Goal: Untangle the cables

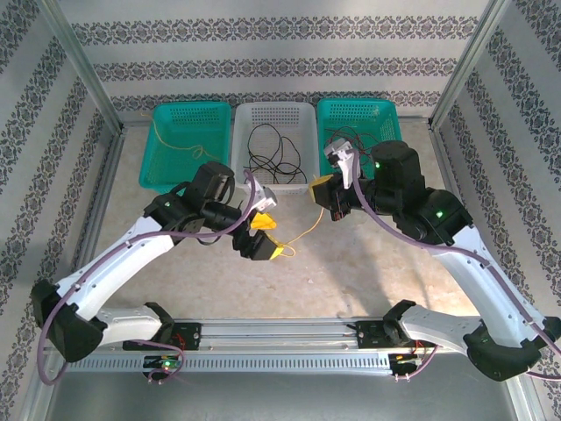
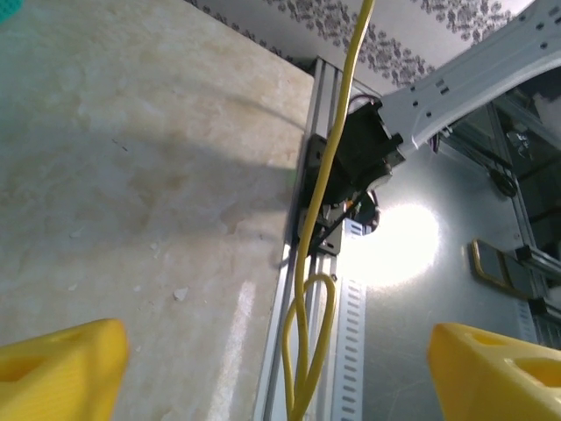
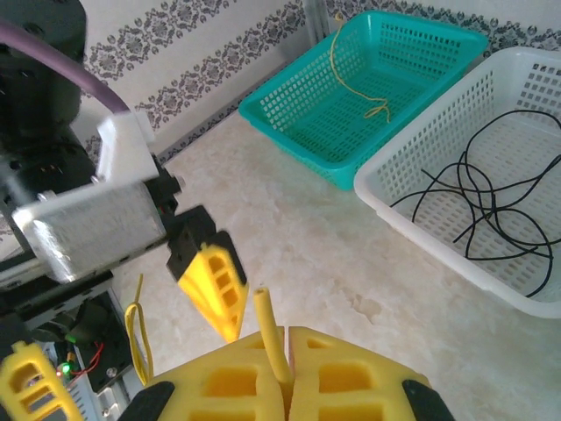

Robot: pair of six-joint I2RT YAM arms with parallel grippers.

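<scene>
Thin yellow flexible cable | is clamped by closed right gripper | 6 o'clock loop is straddled by spread left gripper

The top external camera looked down from behind over the whole tabletop. The left wrist camera, low, faced the near rail. The right wrist camera faced the teal basket and white basket, shared with the overhead view.

The desk: smooth, stone-look, faintly glossy. The teal basket and white basket: perforated plastic. The yellow cable: glossy sheath. The right gripper: matt plastic.
</scene>
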